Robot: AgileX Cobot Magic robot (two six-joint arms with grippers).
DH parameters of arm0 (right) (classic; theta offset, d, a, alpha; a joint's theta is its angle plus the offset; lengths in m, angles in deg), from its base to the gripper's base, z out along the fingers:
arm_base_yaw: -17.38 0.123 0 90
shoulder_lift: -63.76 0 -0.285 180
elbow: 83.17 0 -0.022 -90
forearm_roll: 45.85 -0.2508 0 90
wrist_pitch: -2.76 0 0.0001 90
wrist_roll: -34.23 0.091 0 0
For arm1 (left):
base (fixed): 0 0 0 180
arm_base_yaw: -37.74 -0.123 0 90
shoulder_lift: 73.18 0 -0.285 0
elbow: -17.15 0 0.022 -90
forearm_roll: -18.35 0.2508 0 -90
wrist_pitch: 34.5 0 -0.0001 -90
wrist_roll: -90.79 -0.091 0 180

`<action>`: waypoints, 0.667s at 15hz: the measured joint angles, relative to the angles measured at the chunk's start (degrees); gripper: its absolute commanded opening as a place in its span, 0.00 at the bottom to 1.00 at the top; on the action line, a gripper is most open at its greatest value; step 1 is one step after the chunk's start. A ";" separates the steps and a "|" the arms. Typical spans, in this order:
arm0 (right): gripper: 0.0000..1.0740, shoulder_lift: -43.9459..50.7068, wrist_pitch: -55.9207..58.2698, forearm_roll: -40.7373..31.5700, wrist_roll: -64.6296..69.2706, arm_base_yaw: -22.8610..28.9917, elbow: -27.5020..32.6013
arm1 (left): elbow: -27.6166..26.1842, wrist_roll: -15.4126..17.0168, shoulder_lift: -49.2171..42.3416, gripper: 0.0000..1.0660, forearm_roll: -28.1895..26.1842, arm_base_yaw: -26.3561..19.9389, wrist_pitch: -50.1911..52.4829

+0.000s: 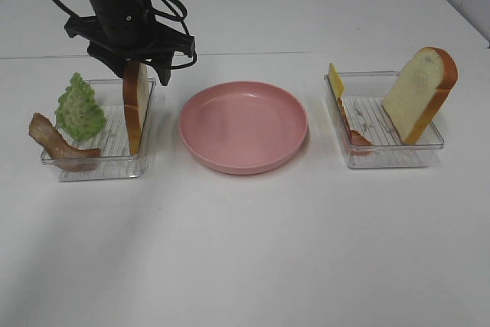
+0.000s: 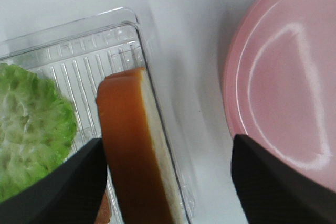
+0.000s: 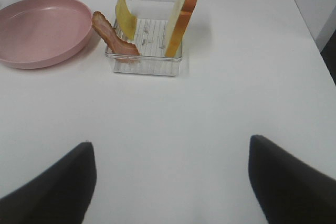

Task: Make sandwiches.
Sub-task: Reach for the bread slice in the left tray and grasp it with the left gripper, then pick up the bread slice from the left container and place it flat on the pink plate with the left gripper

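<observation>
The sandwich parts lie unstacked in 2 clear trays on the white counter (image 1: 245, 250), with the pink plate (image 1: 243, 125) bare between them.

In the left tray (image 1: 99, 170), the left bread slice (image 1: 135, 109) stands upright on its edge along the wall nearest the plate. The lettuce (image 1: 79, 109) stands toward the tray's other side, and the left bacon strip (image 1: 57, 142) drapes over the outer front corner.

The left arm hangs directly above this tray. The left fingers (image 2: 58, 187) are apart and straddle the left bread slice's orange-brown crust. 1 finger sits right beside the crust on the lettuce side; whether it touches, I cannot tell. The other hangs well off, over the gap between tray and plate. The slice is not clamped.

In the right tray (image 1: 390, 160), the right bread slice (image 1: 421, 93) leans tilted against the side away from the plate. The cheese (image 1: 335, 80) stands at the far corner on the plate side, and the right bacon strip (image 1: 354, 132) runs along that same wall.

The right fingers (image 3: 47, 187) are spread wide with nothing between them, over bare counter well short of the right tray.
</observation>
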 measured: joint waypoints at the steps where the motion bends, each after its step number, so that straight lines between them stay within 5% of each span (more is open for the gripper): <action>1: 0.71 0.00 0.00 0.00 0.00 0.00 0.00 | 0.00 0.00 0.17 0.50 0.00 0.00 0.00; 8: 0.71 0.00 0.00 0.00 0.00 0.00 0.00 | 0.00 0.00 0.40 0.02 0.74 0.00 -0.74; 10: 0.71 0.00 0.00 0.00 0.00 0.00 0.00 | 0.00 0.00 0.40 0.00 0.74 0.00 -0.74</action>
